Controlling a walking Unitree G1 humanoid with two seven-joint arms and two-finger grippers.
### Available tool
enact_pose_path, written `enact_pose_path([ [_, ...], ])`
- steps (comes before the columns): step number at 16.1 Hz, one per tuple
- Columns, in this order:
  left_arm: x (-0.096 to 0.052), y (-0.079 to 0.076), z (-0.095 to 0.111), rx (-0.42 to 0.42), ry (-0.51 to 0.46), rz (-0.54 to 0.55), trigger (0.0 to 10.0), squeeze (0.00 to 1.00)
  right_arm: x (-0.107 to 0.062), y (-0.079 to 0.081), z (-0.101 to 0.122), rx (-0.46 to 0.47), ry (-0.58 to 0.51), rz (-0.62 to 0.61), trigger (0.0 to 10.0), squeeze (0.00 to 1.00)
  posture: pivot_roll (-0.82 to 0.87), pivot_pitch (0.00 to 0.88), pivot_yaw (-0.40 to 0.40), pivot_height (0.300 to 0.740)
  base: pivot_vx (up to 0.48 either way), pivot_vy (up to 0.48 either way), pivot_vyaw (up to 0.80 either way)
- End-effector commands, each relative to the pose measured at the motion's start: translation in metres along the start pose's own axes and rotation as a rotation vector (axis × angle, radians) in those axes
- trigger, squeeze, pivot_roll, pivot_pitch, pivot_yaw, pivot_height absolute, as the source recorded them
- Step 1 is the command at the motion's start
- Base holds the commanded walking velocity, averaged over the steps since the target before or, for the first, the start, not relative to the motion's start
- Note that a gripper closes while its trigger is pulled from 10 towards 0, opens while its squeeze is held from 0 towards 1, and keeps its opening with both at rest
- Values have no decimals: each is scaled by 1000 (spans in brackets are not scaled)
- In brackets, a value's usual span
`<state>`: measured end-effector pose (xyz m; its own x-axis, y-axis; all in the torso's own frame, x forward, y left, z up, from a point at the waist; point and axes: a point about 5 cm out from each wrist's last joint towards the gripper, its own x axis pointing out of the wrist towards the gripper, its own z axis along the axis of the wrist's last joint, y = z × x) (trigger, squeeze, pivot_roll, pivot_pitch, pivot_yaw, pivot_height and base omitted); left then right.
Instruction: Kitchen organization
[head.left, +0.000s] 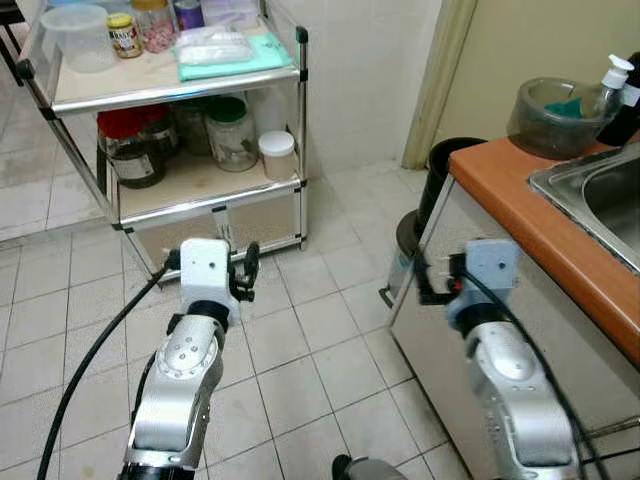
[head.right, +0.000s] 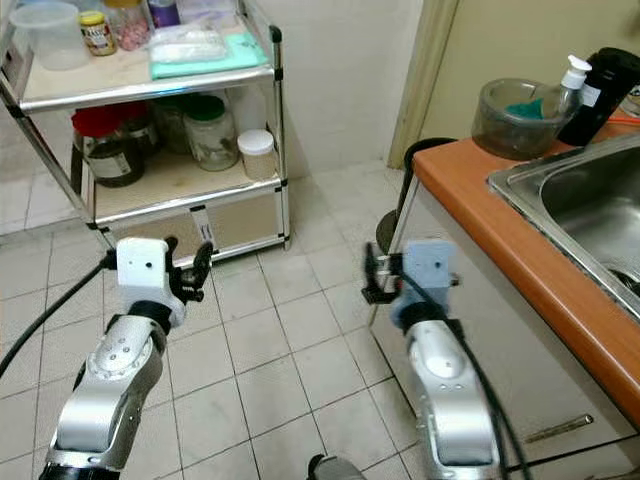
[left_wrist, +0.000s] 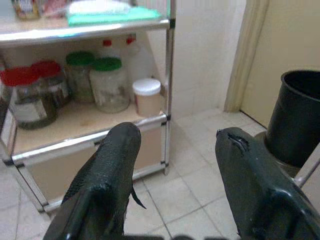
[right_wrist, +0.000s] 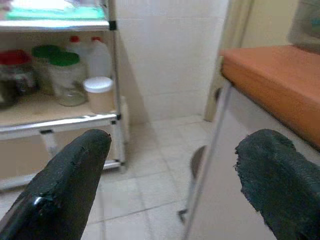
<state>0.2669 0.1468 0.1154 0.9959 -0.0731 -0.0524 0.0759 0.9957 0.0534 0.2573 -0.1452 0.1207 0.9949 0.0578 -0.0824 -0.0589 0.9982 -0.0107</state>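
A metal shelf rack (head.left: 180, 95) stands ahead on the left. Its top shelf carries a clear tub (head.left: 75, 35), small jars and a green tray (head.left: 225, 60) with a plastic bag on it. On the middle shelf are red-lidded jars (head.left: 130, 150), green-lidded jars (head.left: 231, 130) and a small white-lidded jar (head.left: 277, 155). My left gripper (left_wrist: 177, 140) hangs open and empty above the floor tiles, short of the rack's lower corner. My right gripper (right_wrist: 177, 145) is open too, with nothing in it, beside the cabinet front under the orange counter (head.left: 520, 210).
The counter on the right holds a steel sink (head.left: 600, 195), a grey bowl (head.left: 550, 115) with something green in it, and a pump bottle (head.left: 612, 85). A black bin (head.left: 440, 170) stands at the counter's far end. Light floor tiles lie between rack and counter.
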Motion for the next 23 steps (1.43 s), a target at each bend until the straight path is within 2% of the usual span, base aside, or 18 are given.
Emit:
enact_pose_path([
  [1,1,0,8,23,-35,0,10000,0,2,4,8,20,-16,30,10000,1000,-78,0,57,740,0,0,-800],
  [3,1,5,12,22,-32,12,10000,0,5,9,13,13,-14,33,10000,1000,-73,0,55,740,0,0,-800],
  [4,0,6,11,-4,-3,-3,10000,0,6,9,17,-47,-40,9,10000,1000,-65,0,52,740,0,0,-781],
  [5,0,6,10,-14,5,-7,10000,0,6,9,18,-62,-47,5,10000,1000,-65,0,52,740,0,0,-781],
  [7,-1,6,11,15,7,-16,10000,0,7,2,21,-19,-66,-76,10000,1000,-57,0,49,740,0,0,-781],
  [11,-1,8,11,80,-12,-6,10000,0,3,1,5,-35,59,-88,10000,1000,-56,0,48,740,0,0,-767],
  [12,-1,9,12,82,-14,-4,10000,0,1,0,1,-44,73,-94,10000,1000,-53,0,43,740,0,0,-719],
  [13,0,10,13,62,-11,-6,10000,0,3,-2,2,-96,27,-106,10000,1000,-53,0,43,740,0,0,-750],
  [14,0,9,14,51,-16,-16,10000,0,4,-2,0,-129,32,-113,10000,1000,-54,0,44,740,0,292,-781],
  [15,0,9,14,16,-7,-18,10000,0,5,-1,-1,-126,29,-108,10000,1000,-60,0,51,740,0,480,-781],
  [18,1,8,16,32,-25,-27,10000,0,4,0,0,-101,37,-113,10000,1000,-63,0,61,740,0,160,-800],
  [19,2,8,16,28,-24,-16,10000,0,3,0,1,-59,50,-127,10000,1000,-64,0,62,740,0,0,-800],
  [23,1,11,15,2,-15,9,10000,0,6,2,3,-45,56,-94,10000,1000,-54,0,36,740,0,0,-800],
])
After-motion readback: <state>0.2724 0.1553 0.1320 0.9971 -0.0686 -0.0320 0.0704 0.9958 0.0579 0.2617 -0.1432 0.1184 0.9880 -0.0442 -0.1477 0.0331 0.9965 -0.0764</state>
